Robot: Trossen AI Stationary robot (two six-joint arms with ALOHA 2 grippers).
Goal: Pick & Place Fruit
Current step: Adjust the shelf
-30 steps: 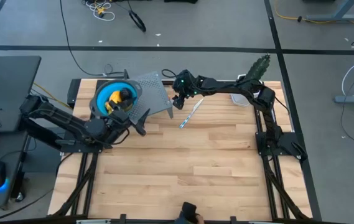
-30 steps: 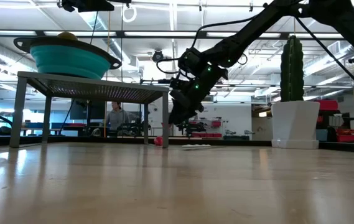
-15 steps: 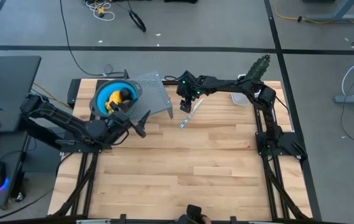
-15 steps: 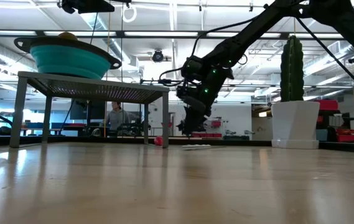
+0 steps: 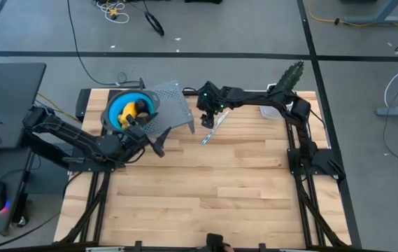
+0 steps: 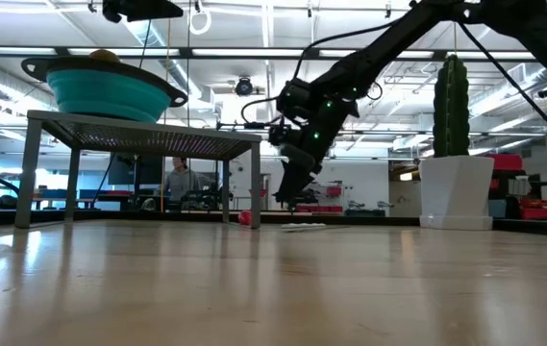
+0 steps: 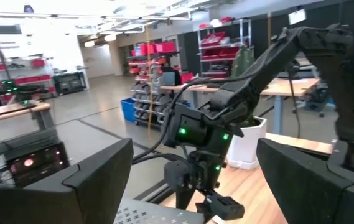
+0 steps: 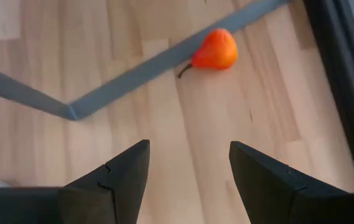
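An orange-red pear-shaped fruit (image 8: 216, 51) lies on its side on the wooden table, partly under the edge of a grey perforated stand (image 5: 173, 105); in the low view this fruit (image 6: 245, 218) shows beside the stand's leg. My right gripper (image 8: 189, 168) hovers open above the table, slanting down, with the fruit ahead of its fingers and apart from them. A blue bowl (image 5: 123, 108) on the stand holds a yellow fruit (image 5: 138, 108). My left gripper (image 5: 157, 143) waits open and level near the stand's near side.
A thin pale striped stick (image 5: 212, 130) lies on the table just to the near side of my right gripper. A cactus-like plant (image 6: 451, 91) in a white pot (image 6: 456, 190) stands at the far right. The near half of the table (image 5: 219, 196) is bare wood.
My right gripper has rolled and tipped at its wrist, and its fingers have swung a little toward the table's right edge and point more steeply down. It stays open. The fruit has not moved.
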